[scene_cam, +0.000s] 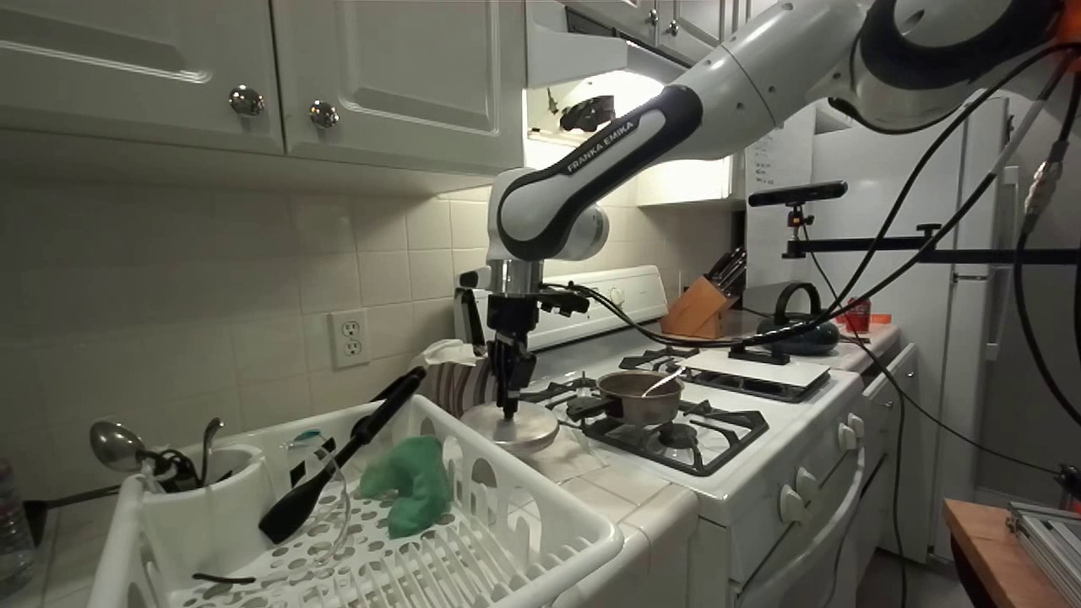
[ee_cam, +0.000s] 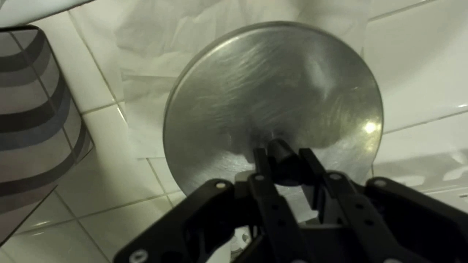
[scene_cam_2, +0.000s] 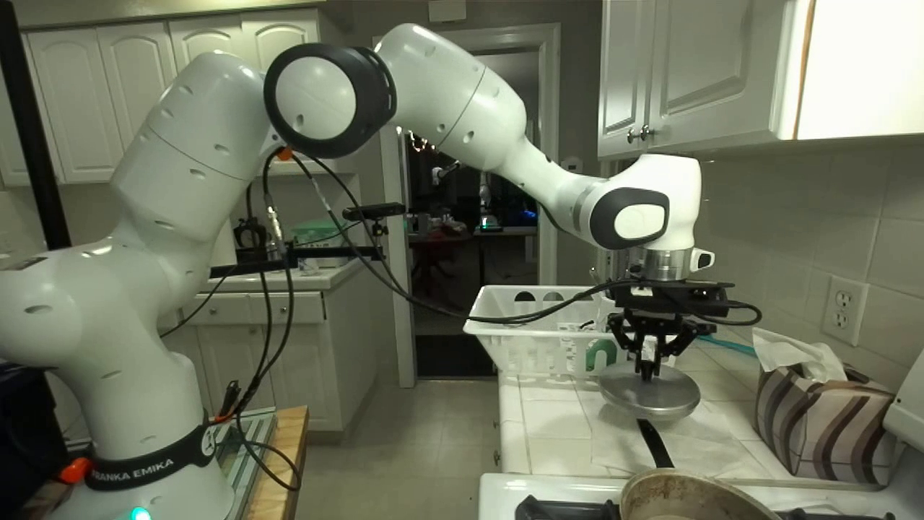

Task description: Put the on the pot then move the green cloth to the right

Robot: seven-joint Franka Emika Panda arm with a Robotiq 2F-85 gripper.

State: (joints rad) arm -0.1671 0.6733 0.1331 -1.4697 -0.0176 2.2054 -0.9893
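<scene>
A round silvery lid (ee_cam: 234,98) with a black knob (ee_cam: 281,160) is at the counter beside the stove, over a white paper sheet. My gripper (ee_cam: 282,150) points straight down, its two fingers closed in on either side of the knob. In both exterior views the fingertips (scene_cam: 508,412) meet the lid's (scene_cam_2: 650,401) centre. The lid hangs above the counter. The small metal pot (scene_cam: 650,410) stands uncovered on a front burner, a white striped strip (scene_cam: 665,382) leaning in it. A green cloth (scene_cam: 422,490) lies bunched inside the dish rack.
The white dish rack (scene_cam: 557,507) holds a black utensil (scene_cam: 338,460) and a cutlery cup (scene_cam: 203,507). A striped tissue box (scene_cam_2: 816,426) stands by the wall near the lid. The pot's black handle (scene_cam_2: 655,442) juts toward the lid. A kettle (scene_cam: 798,333) sits farther back.
</scene>
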